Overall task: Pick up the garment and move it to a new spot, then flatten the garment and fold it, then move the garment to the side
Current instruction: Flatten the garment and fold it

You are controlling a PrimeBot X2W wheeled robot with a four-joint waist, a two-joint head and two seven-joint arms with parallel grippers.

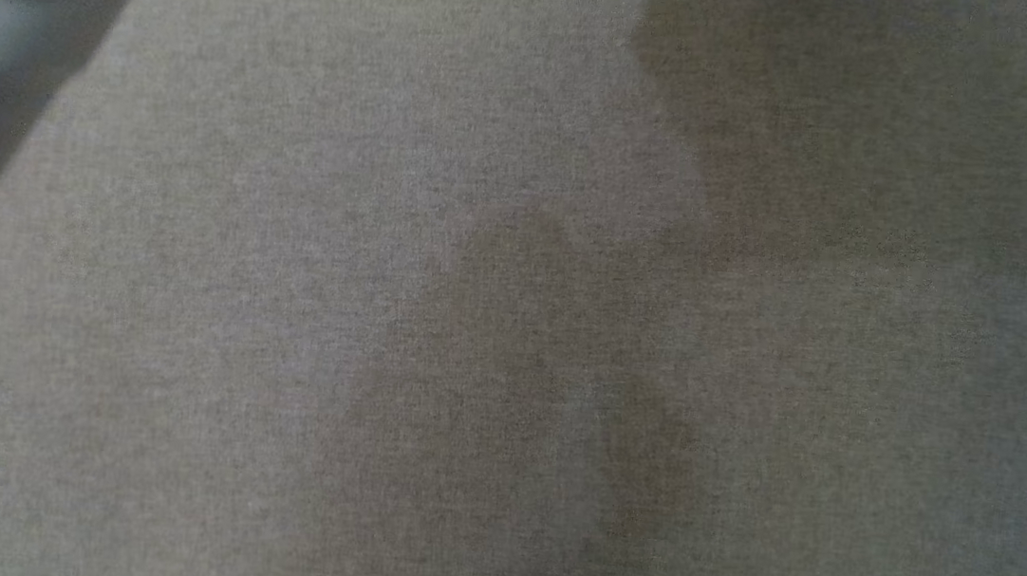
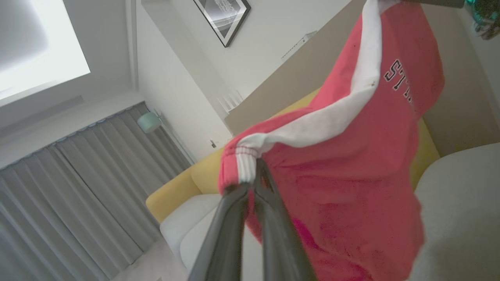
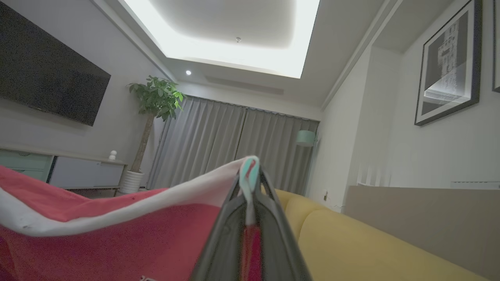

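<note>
The red cloth sweatshirt-type garment (image 2: 343, 175), w/ a white stripe and dark lettering, is held up in the air, stretched btwn both arms. The left gripper (image 2: 256, 175) is seen closed tight on a ribbed red-and-white cuff or hem at lower ctr of the left wrist view. From there the white stripe, i.e. the long axis, is run up to the upper right of that frame, w/ the body hung below it. The right gripper (image 3: 250, 177) is closed likewise, a white-and-teal edge being pinched at its tips, and the cloth is spread off to the lower left of the right wrist view, w/ a long yellow sofa (image 3: 351, 242) beyond. A flat grey woven surface (image 1: 509, 326) is seen in the head view; how the garment lies re that surface cannot be told. Judged: carry step in hand. For laying flat, both ends prob. need to be lowered together, w/ the stripe kept taut.
</note>
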